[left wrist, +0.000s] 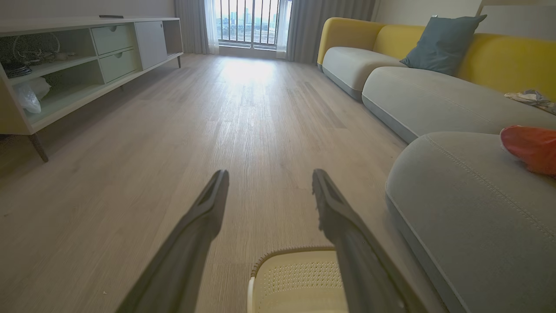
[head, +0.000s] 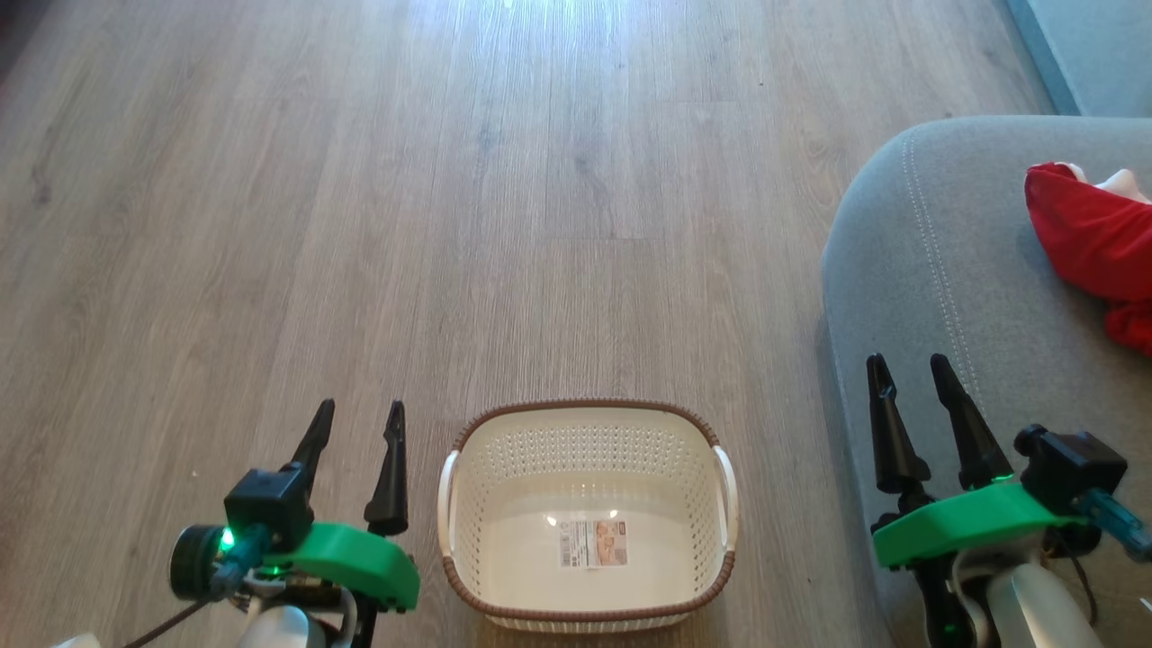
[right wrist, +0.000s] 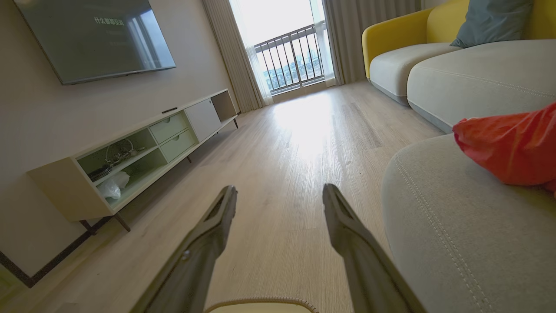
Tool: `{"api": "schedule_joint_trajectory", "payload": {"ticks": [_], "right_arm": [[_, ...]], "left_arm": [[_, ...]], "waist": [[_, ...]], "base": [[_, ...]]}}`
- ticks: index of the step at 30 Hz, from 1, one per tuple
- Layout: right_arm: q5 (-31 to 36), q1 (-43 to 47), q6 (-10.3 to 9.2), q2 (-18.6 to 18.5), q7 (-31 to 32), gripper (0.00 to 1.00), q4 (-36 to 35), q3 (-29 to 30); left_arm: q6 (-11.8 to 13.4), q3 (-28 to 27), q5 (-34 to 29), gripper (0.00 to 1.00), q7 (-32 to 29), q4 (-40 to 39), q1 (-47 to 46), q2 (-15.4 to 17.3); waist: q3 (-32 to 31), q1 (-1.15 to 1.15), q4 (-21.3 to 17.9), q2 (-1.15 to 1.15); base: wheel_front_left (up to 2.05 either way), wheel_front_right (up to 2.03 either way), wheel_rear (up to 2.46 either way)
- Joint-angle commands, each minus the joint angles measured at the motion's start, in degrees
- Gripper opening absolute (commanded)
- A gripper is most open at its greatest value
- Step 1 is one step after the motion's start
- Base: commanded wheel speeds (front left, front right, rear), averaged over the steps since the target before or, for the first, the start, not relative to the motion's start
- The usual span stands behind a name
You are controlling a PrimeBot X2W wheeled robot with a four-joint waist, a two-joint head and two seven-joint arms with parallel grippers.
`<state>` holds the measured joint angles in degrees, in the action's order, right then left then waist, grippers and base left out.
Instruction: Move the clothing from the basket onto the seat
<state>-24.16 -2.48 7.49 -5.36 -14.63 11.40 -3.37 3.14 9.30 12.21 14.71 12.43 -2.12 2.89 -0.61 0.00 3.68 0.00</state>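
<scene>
Pale wood-plank floor (head: 540,225), glare patch toward a barred window (left wrist: 249,21); grey curtains (left wrist: 330,26) either side. Low open-shelved cabinet (left wrist: 87,65) along wall, clear bag (left wrist: 28,98) on lower shelf; television (right wrist: 95,34) mounted above. Yellow sofa back (left wrist: 508,61), blue-grey pillow (left wrist: 441,43) leaning on it. Patterned cloth (left wrist: 532,98) crumpled further along.

The basket (head: 585,445) is cream with perforated walls, a brown braided rim and white handles. The clothing (head: 1084,234) is bright red with white trim. The seat (head: 909,270) is grey with pale stitching. The floor (head: 450,225) shows pale wood grain.
</scene>
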Motion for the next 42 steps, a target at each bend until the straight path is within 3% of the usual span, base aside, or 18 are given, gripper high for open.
{"api": "schedule_joint_trajectory", "payload": {"ticks": [1,30,31,35,42], "right_arm": [[0.43,-1.27,0.0,0.25,-0.37,1.0,-1.51,-1.0],[0.27,-1.47,0.0,0.06,-0.37,1.0,-1.45,-1.27],[0.07,-0.01,0.0,0.32,0.0,0.0,0.28,-0.05],[-0.01,1.23,0.01,0.34,0.1,0.0,3.86,-0.54],[-3.9,0.97,0.01,0.41,1.2,0.0,3.77,-0.05]], "left_arm": [[-0.32,-2.06,0.22,1.0,0.29,-2.09,-1.38,-0.02],[-2.28,-3.41,4.96,1.0,0.29,-1.54,-1.13,-0.02],[-2.34,-1.63,4.98,0.0,0.0,0.6,0.05,0.0],[-2.38,-1.57,5.09,0.0,-0.07,4.25,1.45,0.01],[-2.84,-2.41,9.28,0.0,-1.3,4.19,1.08,0.01]], "waist": [[0.09,0.0,-0.06,0.0],[0.28,0.0,-0.55,0.0],[0.28,0.0,-0.55,0.0],[0.27,0.0,-0.57,0.0],[0.3,0.0,-0.74,0.0]], "base": [[0.0,0.0,0.0],[0.0,0.0,0.0],[0.0,0.0,0.0],[0.0,0.0,0.0],[0.0,0.0,0.0]]}}
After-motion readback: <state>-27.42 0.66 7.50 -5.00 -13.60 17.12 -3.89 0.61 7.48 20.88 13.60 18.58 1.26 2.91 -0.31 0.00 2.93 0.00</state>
